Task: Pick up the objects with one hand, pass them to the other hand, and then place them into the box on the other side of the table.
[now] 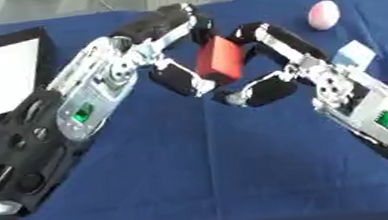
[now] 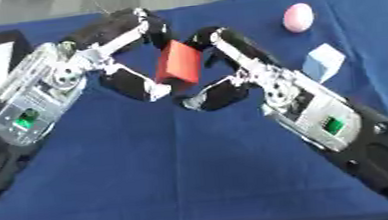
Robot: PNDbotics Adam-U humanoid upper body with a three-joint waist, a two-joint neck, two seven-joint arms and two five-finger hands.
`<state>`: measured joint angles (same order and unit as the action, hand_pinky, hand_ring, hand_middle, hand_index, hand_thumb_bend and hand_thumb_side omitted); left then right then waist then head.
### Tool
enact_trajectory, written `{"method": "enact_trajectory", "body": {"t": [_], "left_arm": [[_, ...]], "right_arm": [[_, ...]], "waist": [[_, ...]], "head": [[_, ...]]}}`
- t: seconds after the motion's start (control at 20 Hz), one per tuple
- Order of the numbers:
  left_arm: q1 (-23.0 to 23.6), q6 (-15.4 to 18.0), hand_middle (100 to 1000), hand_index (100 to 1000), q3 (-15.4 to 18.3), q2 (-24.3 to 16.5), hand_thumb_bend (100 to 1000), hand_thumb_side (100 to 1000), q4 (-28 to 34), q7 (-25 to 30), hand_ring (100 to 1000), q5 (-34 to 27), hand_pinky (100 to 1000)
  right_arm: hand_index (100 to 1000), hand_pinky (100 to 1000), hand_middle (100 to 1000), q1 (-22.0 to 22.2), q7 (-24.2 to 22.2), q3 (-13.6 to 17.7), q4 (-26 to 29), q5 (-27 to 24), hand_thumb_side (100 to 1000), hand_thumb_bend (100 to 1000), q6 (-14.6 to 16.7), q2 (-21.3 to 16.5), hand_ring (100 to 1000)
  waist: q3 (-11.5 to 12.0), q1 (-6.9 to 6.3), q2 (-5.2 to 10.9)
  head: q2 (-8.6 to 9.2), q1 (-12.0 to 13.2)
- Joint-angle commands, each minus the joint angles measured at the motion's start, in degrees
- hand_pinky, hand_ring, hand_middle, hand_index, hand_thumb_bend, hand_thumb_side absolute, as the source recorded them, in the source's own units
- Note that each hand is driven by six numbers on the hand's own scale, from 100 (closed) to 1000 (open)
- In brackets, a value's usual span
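Observation:
A red block [image 1: 219, 59] hangs above the middle of the blue table, tilted, between both hands. My left hand [image 1: 150, 48] comes in from the left, its fingers curled over the block's top left and its thumb [image 1: 180, 79] against the lower left edge. From the right, my right hand [image 1: 299, 62] wraps its fingers [image 1: 261, 35] over the block's top right, with its thumb [image 1: 262, 92] just below the block. A pink ball [image 1: 322, 14] and a light blue block [image 2: 323, 60] lie on the table at the right.
A box [image 1: 2, 39] with a black rim and white inside stands at the left edge of the table. Blue cloth [image 1: 220, 170] covers the table in front of the arms.

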<state>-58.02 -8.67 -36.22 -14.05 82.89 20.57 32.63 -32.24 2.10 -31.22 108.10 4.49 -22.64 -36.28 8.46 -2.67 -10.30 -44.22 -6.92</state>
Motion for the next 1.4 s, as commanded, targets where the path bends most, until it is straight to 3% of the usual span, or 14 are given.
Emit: {"method": "enact_trajectory", "body": {"t": [0.05,0.95,1.4], "left_arm": [[-1.2,-0.4,527,441,0.9,-2.1,113,146,0.4,0.6,657,0.9,701],[-0.3,-2.3,517,437,1.0,-5.9,141,126,5.8,4.5,645,-0.4,694],[1.6,-4.8,519,436,3.9,-10.6,131,100,9.9,4.3,646,-2.3,699]], "right_arm": [[762,680,753,-0.3,-0.8,0.0,2.3,0.8,100,599,-0.3,-1.3,836],[786,677,761,0.9,0.1,0.9,1.8,1.5,100,595,-3.1,-2.2,840],[773,675,755,1.0,0.9,1.4,2.0,0.5,100,577,-4.0,-2.6,829]], "waist": [[0.1,0.09,1.08],[0.5,-0.36,1.47],[0.5,-0.8,1.73]], "head": [[0.1,0.2],[0.1,0.3],[0.1,1.7]]}}
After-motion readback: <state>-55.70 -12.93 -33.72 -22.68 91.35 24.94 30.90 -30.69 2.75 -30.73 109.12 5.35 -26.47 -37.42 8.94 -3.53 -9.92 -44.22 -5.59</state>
